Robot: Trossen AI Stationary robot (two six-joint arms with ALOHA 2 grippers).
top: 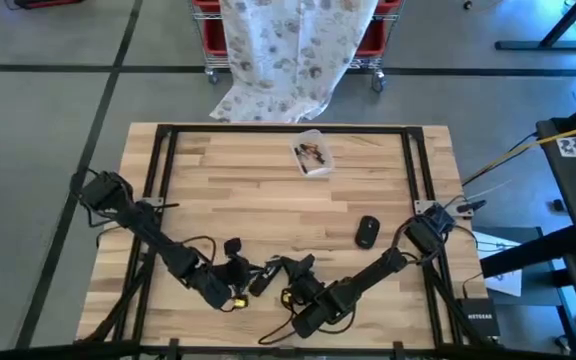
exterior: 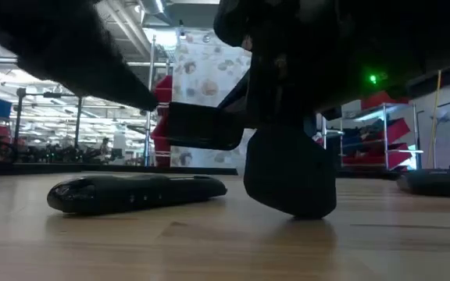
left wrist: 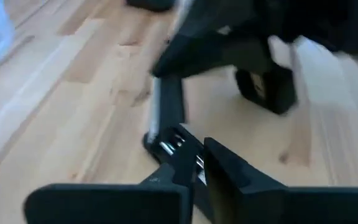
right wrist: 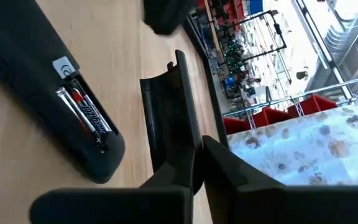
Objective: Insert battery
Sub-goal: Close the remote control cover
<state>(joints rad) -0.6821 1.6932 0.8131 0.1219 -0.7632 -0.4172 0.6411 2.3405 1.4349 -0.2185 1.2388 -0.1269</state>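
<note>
From above I can't make out the remote (top: 259,281) between the arms; it's too small. My left wrist picture is smeared. The low view is mostly blocked by dark arm; the mouse (exterior: 437,182) is cut by the edge.

Remote control (right wrist: 48,93): black, elongated, lying flat on bench near front edge, back side up, battery compartment open. Battery (right wrist: 82,115): two cells seated in compartment, silver and black casing with red marking, lengthwise along remote body. Battery cover (right wrist: 169,118): black, thin, curved plate, detached from remote, raised off bench just beside remote, pinched at one end.
</note>
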